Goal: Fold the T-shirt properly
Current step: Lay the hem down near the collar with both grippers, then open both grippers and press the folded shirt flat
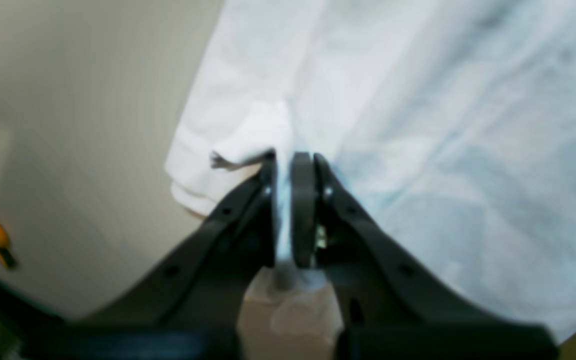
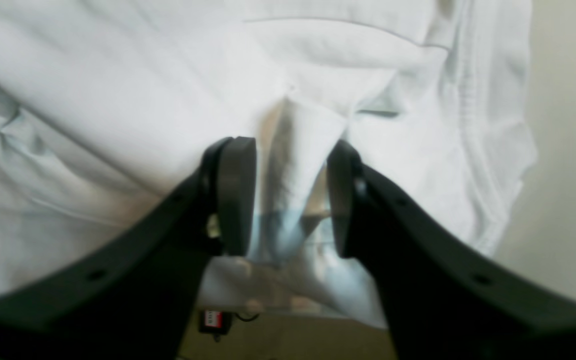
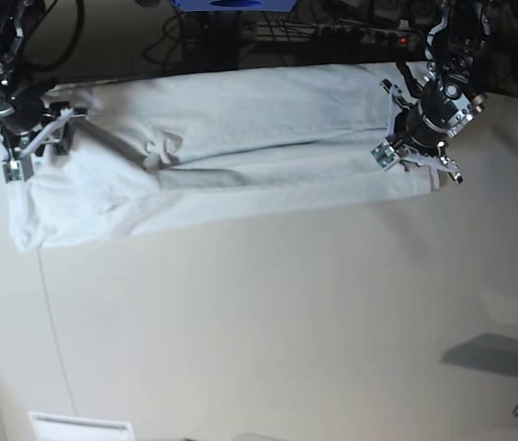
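The T-shirt lies stretched in a long band along the far edge of the tabletop, w/ one end effector at each end of it.

Left end effector: jaws nearly closed, a thin ridge of shirt cloth pinched between the pads. Right end effector: jaws stand apart, a tented fold of shirt rising between them, not squeezed; wrist view is blurry, so the fold may be brushing one pad.

Risks, as I judge them:
- One shirt end loose while the other is gripped: any pull by the left arm would drag the whole shirt and skew the fold lines.
- The tented fold could snag on a right pad as that arm lifts, undoing the lay.
- The bunched knot of cloth near the shirt's middle-left could get trapped in the next fold, leaving a lump.

Surface: plain pale tabletop, smooth, bare on the near side of the shirt. Beyond the shirt: dark background w/ cables and a blue object.
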{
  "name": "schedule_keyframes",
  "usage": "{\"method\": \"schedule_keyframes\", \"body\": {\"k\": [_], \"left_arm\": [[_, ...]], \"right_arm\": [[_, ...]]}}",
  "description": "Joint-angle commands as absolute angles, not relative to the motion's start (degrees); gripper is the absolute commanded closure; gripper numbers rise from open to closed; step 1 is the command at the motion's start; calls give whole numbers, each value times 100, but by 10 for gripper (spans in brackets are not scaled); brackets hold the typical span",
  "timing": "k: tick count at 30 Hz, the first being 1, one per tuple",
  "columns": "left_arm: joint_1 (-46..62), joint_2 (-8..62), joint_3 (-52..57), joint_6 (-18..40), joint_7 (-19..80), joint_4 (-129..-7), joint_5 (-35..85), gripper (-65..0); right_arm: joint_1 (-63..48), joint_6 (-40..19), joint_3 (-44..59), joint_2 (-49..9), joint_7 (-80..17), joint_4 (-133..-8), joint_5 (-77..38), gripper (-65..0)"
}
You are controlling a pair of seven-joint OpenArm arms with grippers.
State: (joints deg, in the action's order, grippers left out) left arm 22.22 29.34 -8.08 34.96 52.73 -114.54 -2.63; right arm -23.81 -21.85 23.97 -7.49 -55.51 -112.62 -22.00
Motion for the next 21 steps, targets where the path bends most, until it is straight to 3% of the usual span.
{"method": "schedule_keyframes", "body": {"k": [1, 5, 10, 14, 21], "left_arm": [[2202, 3029, -840, 3495, 5279, -11547, -286, 0], [2193, 3055, -866, 3495, 5279, -11547, -286, -29], [2202, 3073, -875, 3503, 5279, -11556, -286, -237], [2211, 3169, -919, 3503, 5279, -11556, -224, -254], [2185, 2941, -848, 3503, 5226, -11565, -57, -255]], "right_arm": [[-2316, -2185, 2422, -734, -5437, -11336, -2079, -286], [-2202, -2185, 2431, -558, -5305, -11354, -1332, -340], [-2132, -2185, 2431, -242, -4690, -11354, -75, -342], [-1991, -2185, 2422, -31, -4497, -11345, 611, -342], [-1886, -2158, 2440, 84, -3908, -11345, 725, -342]]}}
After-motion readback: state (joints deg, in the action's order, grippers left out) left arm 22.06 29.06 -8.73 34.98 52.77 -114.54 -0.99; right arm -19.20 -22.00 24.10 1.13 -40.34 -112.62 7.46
